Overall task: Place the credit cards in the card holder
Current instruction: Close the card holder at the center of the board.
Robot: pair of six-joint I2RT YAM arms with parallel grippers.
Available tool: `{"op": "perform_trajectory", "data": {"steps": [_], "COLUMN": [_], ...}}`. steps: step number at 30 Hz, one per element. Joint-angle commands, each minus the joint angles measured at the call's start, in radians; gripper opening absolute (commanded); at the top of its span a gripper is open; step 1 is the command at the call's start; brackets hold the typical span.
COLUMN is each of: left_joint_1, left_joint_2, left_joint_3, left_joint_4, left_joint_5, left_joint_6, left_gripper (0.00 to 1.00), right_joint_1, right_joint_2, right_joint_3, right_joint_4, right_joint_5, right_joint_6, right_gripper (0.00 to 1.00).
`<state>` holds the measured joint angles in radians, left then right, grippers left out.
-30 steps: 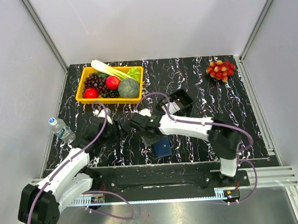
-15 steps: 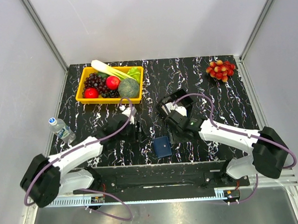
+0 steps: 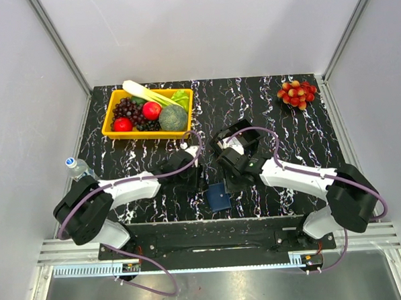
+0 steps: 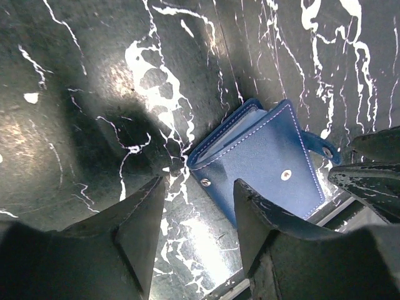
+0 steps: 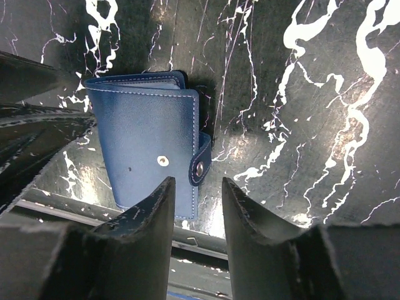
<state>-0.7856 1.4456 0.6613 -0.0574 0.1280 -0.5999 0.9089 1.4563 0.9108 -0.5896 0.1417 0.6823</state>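
Card holder (image 3: pixel 218 197) lies long axis twelve-to-six; left end effector (image 4: pixel 200 182) at its ten o'clock, right end effector (image 5: pixel 197 181) at one, both spread, empty, about equally near.

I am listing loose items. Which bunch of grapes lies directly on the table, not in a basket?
The red bunch at the far right corner; the dark purple bunch lies inside the yellow basket.
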Motion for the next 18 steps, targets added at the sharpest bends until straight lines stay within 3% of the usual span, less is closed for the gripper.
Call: {"op": "perform_trajectory", "data": {"steps": [1,7,14,18], "left_joint_1": [-0.027,-0.044,-0.05,-0.053], "left_joint_2": [0.029,0.053,0.067,0.07], "left_joint_3": [0.044,0.041,0.047,0.047], "left_joint_4": [0.05,0.053,0.053,0.053], "left_joint_5": [0.004,-0.011,-0.01,-0.005], "left_joint_6": [-0.023,-0.037,-0.037,-0.032], "left_gripper": [0.52,0.5,0.5,0.49], "right_joint_1": [-0.005,-0.005,-0.005,-0.005], "right_joint_2": [0.009,0.021,0.03,0.038], "right_joint_3": [0.037,0.039,0.046,0.049], "right_joint_4": [0.036,0.033,0.024,0.02], "right_joint_5": [-0.01,0.007,0.032,0.032], "right_joint_6": [-0.004,-0.013,-0.026,-0.027], "right_gripper": [0.39,0.25,0.21,0.08]}}
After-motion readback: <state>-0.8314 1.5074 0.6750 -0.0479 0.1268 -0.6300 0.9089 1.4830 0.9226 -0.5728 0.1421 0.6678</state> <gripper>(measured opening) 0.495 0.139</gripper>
